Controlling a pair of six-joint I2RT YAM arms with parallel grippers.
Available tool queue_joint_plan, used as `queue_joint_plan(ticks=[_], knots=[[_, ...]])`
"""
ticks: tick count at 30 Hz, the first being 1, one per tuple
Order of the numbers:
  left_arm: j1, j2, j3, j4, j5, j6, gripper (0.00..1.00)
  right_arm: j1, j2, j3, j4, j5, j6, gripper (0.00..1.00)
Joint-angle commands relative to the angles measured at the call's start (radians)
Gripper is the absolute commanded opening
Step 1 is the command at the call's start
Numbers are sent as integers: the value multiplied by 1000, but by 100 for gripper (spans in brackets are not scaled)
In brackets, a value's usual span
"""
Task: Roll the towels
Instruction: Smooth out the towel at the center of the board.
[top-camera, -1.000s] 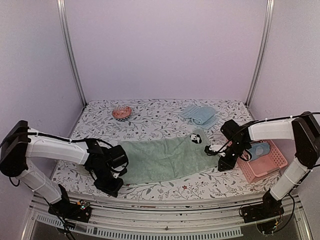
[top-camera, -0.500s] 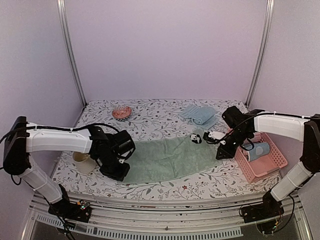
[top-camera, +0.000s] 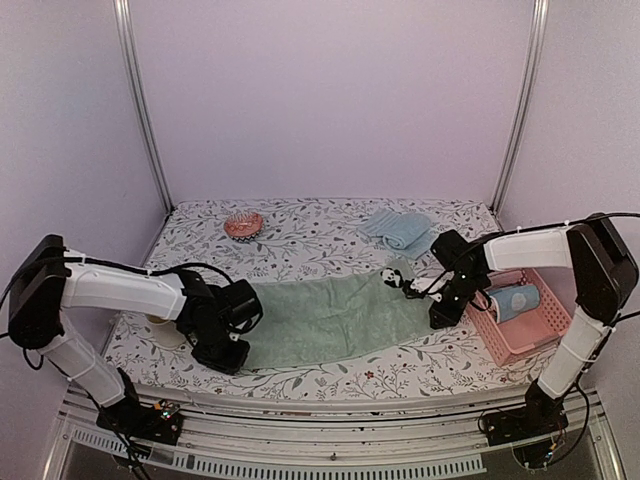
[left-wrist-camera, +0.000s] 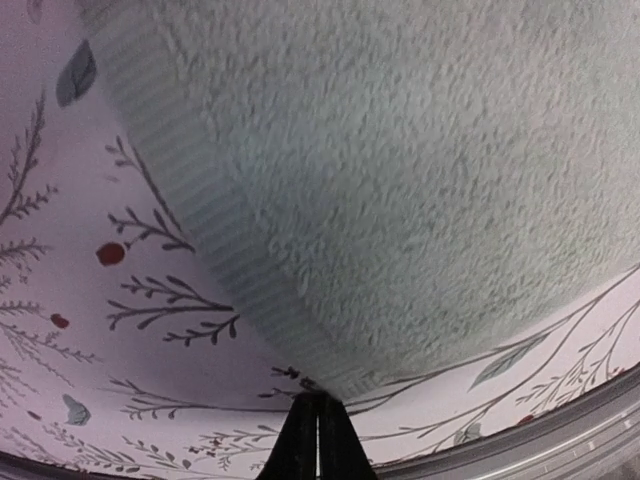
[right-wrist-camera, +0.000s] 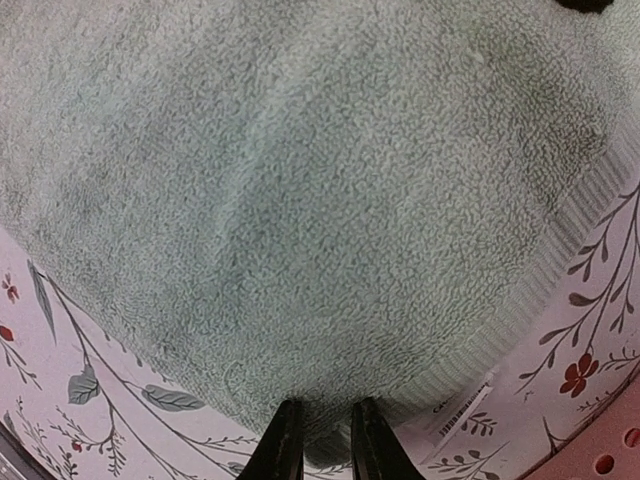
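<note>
The pale green towel (top-camera: 330, 318) lies spread flat across the middle of the table. My left gripper (top-camera: 232, 350) is low at its near-left corner. In the left wrist view the gripper (left-wrist-camera: 318, 405) is shut, its tips touching the ribbed corner of the green towel (left-wrist-camera: 400, 170), with no cloth seen between them. My right gripper (top-camera: 437, 312) is at the towel's right end. In the right wrist view it (right-wrist-camera: 325, 420) is partly open at the edge of the green towel (right-wrist-camera: 300, 200). The light blue towel (top-camera: 400, 228) lies loosely folded at the back right.
A pink basket (top-camera: 545, 335) holding a blue cup (top-camera: 515, 300) stands just right of my right gripper. A small panda toy (top-camera: 392, 277) sits by the towel's far right edge. A pink bowl (top-camera: 243, 225) is at the back left. A beige cup (top-camera: 155, 322) shows behind my left arm.
My left gripper swung in over the towel's left end, then came back down to its near-left corner. My right gripper shifted slightly toward the back along the towel's right end.
</note>
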Motion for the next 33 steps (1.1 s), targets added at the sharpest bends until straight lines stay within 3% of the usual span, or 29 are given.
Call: queue_joint_plan(ticks=[1, 7, 11, 16, 20, 25, 33], knots=[[-40, -63, -96, -21, 76, -77, 4, 14, -31, -62, -48, 14, -9, 20], [-58, -179, -156, -79, 108, -135, 4, 18, -65, -84, -132, 26, -26, 16], [-55, -199, -67, -141, 35, -102, 4, 20, -99, -38, -190, -10, -28, 15], [-11, -96, 95, -135, -25, -21, 5, 20, -126, 75, -245, -28, -22, 17], [4, -3, 130, -59, -13, 38, 7, 20, -133, 100, -246, -49, -9, 18], [2, 71, 97, 37, 14, 53, 8, 20, -138, 59, -219, -47, 8, 18], [-17, 4, -89, -16, 48, -39, 8, 20, -140, 43, -189, -42, 10, 18]])
